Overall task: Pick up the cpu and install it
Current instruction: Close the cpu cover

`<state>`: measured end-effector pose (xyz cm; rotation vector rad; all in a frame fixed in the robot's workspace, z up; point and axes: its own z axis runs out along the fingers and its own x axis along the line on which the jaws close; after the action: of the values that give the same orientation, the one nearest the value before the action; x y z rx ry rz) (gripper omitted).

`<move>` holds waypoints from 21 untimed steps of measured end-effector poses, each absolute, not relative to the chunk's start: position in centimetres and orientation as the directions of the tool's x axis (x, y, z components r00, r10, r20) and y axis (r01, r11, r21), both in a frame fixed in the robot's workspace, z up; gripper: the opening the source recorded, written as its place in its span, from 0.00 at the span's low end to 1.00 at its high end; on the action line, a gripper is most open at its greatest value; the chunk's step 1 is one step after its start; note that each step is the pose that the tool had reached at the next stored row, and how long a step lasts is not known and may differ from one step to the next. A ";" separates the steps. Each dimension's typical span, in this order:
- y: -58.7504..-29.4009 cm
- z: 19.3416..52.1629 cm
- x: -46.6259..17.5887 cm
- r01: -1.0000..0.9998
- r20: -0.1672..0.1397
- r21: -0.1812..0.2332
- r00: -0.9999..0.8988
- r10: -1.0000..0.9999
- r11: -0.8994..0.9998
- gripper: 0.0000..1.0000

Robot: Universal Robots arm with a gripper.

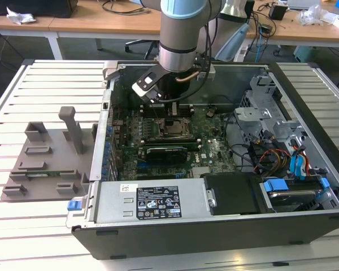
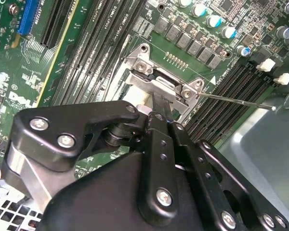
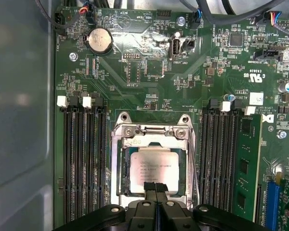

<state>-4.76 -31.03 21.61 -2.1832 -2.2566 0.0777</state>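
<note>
Cpu [image 3: 154, 166] seated in the motherboard [image 3: 135, 86] socket, pincer [image 3: 155, 186] right over it.
Silver chip lies flat inside the metal socket frame [image 3: 151, 131]; the pincer's two fingers are pressed together, gripping nothing, tips over one edge of the chip.

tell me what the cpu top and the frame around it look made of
The top of the cpu looks like metal: dull silver-grey, with a soft sheen and dark print. The frame around it is probably bare steel: bright, reflective, with screw heads at its corners.
</note>
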 end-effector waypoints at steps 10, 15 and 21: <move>-31.0 21.4 -5.2 0.999 -0.034 -0.036 -0.034 0.999 0.032 0.11; -31.1 20.4 -5.3 0.999 -0.035 -0.037 -0.034 0.999 0.032 0.11; -31.0 20.3 -4.4 0.999 -0.034 -0.036 -0.034 0.999 0.032 0.11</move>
<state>-4.39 -31.04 20.30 -2.1831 -2.2567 0.0779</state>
